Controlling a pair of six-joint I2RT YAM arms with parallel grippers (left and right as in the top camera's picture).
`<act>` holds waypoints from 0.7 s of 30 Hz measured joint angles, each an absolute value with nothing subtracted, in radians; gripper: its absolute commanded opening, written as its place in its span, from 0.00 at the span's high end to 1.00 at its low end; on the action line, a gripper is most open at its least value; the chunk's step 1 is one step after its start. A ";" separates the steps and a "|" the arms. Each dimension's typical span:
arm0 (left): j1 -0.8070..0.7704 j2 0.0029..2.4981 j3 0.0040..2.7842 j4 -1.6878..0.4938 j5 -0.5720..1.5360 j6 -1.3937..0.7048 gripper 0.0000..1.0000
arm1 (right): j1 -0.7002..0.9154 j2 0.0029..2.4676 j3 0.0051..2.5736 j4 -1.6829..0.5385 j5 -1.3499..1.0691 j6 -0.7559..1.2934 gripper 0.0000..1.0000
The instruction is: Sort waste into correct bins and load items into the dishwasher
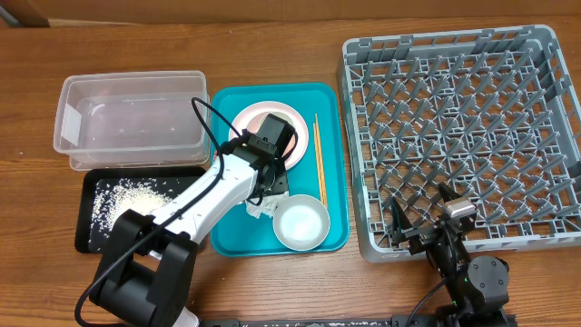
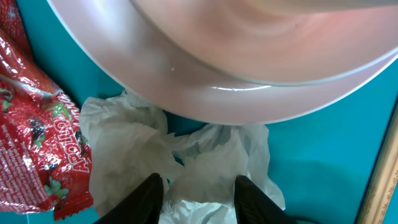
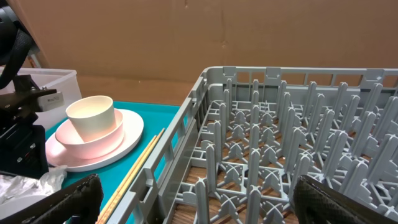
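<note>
Here, on the teal rectangular plastic serving tray [image 1: 331, 218], the round pale pink plate [image 2: 249, 62] is judged rigid, breakable and slick. The crumpled white paper napkin [image 2: 205, 155], toward the tray's robot-side edge, is weightless and soft, best taken by a raised fold. It is straddled by the left gripper [image 2: 200, 186]; a pinch cannot be confirmed.

Plate [image 2: 249, 62]: smooth, glossy, highlights seen. Napkin [image 2: 205, 162]: matt crumpled paper. Wrapper [image 2: 37, 124]: shiny red foil, creased. Rack [image 1: 454, 136]: grey matt plastic. Tub [image 1: 132, 113]: clear plastic. Tray [image 1: 336, 209]: smooth teal plastic. Chopsticks [image 1: 320, 159]: pale wood. Tabletop [image 1: 136, 36]: wood grain noted.
</note>
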State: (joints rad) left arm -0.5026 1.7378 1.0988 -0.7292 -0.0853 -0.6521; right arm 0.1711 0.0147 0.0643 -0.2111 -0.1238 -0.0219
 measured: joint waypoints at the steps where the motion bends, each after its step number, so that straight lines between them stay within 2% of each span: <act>1: -0.503 1.738 1.097 -0.723 -0.085 -0.652 0.64 | 0.171 0.015 0.064 -0.211 -0.123 -0.022 0.00; 6: -0.503 1.738 1.085 -0.713 -0.085 -0.652 0.64 | 0.171 0.015 0.064 -0.211 -0.124 -0.022 0.00; 7: -0.503 1.738 1.084 -0.710 -0.085 -0.652 0.67 | 0.171 0.015 0.064 -0.212 -0.124 -0.023 0.00; 9: -0.503 1.738 1.084 -0.709 -0.086 -0.656 0.86 | 0.171 0.015 0.064 -0.211 -0.124 -0.023 0.00; 11: -0.503 1.738 1.084 -0.709 -0.085 -0.649 0.95 | 0.171 0.015 0.064 -0.211 -0.123 -0.022 0.00; 21: -0.503 1.738 1.084 -0.712 -0.085 -0.648 0.96 | 0.171 0.015 0.064 -0.211 -0.123 -0.022 0.00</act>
